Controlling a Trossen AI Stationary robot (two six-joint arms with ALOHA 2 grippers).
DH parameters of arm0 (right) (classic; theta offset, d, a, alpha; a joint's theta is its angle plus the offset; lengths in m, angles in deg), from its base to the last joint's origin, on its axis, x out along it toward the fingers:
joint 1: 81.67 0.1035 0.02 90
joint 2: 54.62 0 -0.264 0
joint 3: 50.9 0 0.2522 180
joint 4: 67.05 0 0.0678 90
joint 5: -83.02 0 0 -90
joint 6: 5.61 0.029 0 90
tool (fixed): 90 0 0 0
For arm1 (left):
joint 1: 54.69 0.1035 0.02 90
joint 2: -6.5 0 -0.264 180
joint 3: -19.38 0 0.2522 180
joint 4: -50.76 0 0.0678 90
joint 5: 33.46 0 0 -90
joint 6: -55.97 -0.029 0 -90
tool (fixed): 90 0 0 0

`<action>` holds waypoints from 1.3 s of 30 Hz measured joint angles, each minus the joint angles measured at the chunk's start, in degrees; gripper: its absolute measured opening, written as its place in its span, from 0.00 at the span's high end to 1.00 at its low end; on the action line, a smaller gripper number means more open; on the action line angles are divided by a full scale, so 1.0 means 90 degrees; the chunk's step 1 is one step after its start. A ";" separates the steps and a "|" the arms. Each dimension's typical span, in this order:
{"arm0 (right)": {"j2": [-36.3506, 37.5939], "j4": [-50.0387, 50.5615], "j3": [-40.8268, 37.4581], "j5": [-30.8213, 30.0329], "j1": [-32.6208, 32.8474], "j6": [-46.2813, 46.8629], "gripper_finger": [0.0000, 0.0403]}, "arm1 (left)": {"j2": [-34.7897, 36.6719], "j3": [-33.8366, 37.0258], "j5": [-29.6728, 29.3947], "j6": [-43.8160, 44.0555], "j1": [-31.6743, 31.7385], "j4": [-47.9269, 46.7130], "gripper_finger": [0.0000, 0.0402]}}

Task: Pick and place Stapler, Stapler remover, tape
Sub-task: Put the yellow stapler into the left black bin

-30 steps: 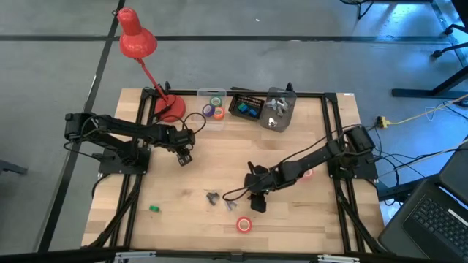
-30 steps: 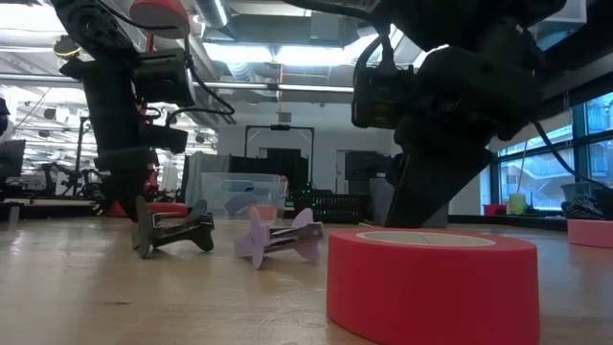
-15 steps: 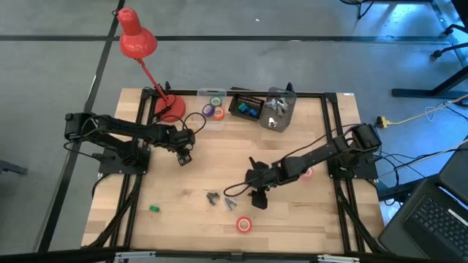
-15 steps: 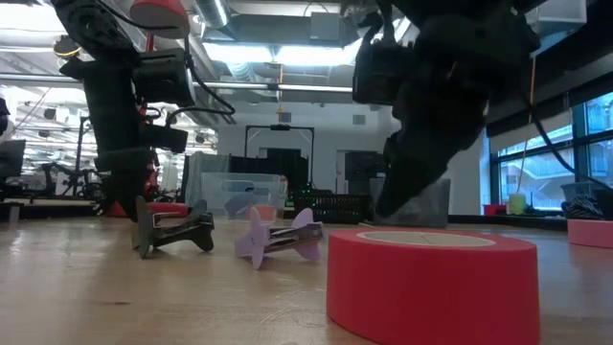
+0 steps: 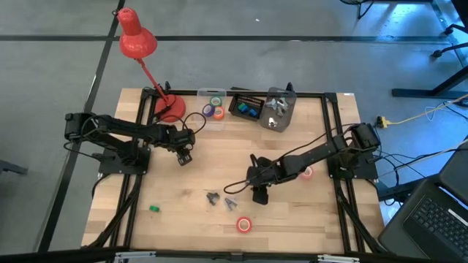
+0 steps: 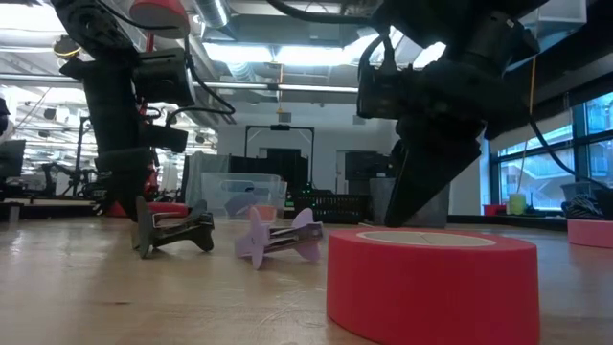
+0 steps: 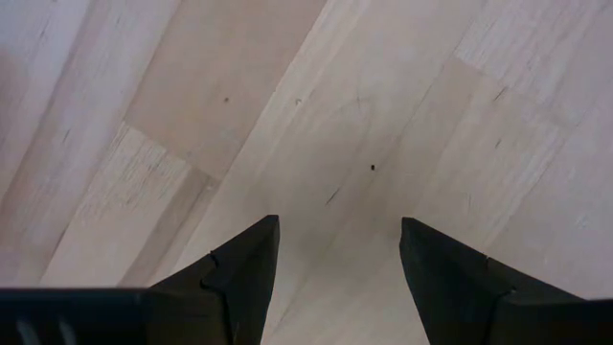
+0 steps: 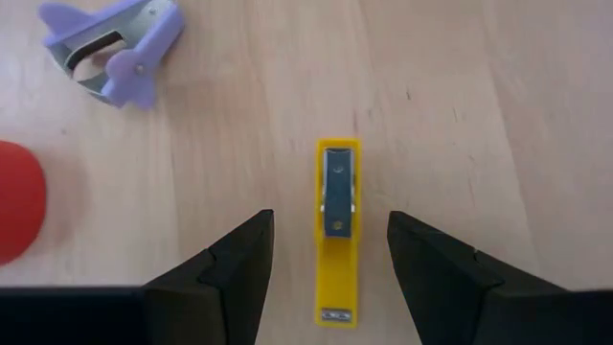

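A yellow stapler (image 8: 337, 230) lies flat on the wooden table. My right gripper (image 8: 328, 218) is open above it, pointing down, with one finger on each side and neither touching it; the gripper hides it in the high view (image 5: 259, 191). A purple staple remover (image 8: 115, 48) (image 5: 230, 204) and a dark one (image 5: 212, 197) lie nearby. A red tape roll (image 5: 243, 225) lies flat near the front edge and a pink one (image 5: 307, 172) lies by the right arm. My left gripper (image 7: 340, 222) is open and empty over bare wood at the left (image 5: 183, 155).
A clear container (image 5: 214, 106) holding tape rolls, a black tray (image 5: 245, 108) and a grey mesh bin (image 5: 278, 109) stand along the far edge. A red desk lamp (image 5: 139, 44) stands at the far left. A small green block (image 5: 154, 209) lies front left.
My right gripper has moved a little toward the table's far edge, away from the red tape roll, staying open. The things on the table have kept still.
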 joint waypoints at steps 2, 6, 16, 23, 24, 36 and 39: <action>0.0000 0.0041 -0.0005 -0.0006 0.0000 0.0000 0.48 | 0.0000 0.0000 -0.0010 0.0000 0.0000 0.0000 0.48; -0.0134 0.0043 -0.0008 -0.0022 0.0000 -0.0002 0.48 | 0.0000 0.0000 -0.0035 -0.0001 0.0000 0.0000 0.48; -0.0420 -0.0055 0.0015 -0.0294 0.0008 0.0005 0.56 | 0.0002 -0.0002 -0.0061 0.0000 0.0000 0.0000 0.48; -0.0433 -0.0075 0.0026 -0.0343 -0.0002 -0.0097 0.88 | 0.0002 -0.0005 -0.0061 0.0000 0.0000 0.0000 0.48; -0.0440 -0.0087 0.0026 -0.0355 -0.0002 -0.0099 0.88 | 0.0002 -0.0005 -0.0061 0.0000 0.0000 0.0001 0.48; -0.0058 0.2459 0.1706 -0.0527 -0.1003 -0.1781 0.88 | 0.0002 -0.0005 -0.0062 0.0005 0.0000 0.0014 0.48; -0.0056 0.2912 0.2395 -0.0527 -0.1533 -0.2726 0.88 | 0.0002 -0.0005 -0.0063 0.0007 -0.0002 0.0032 0.48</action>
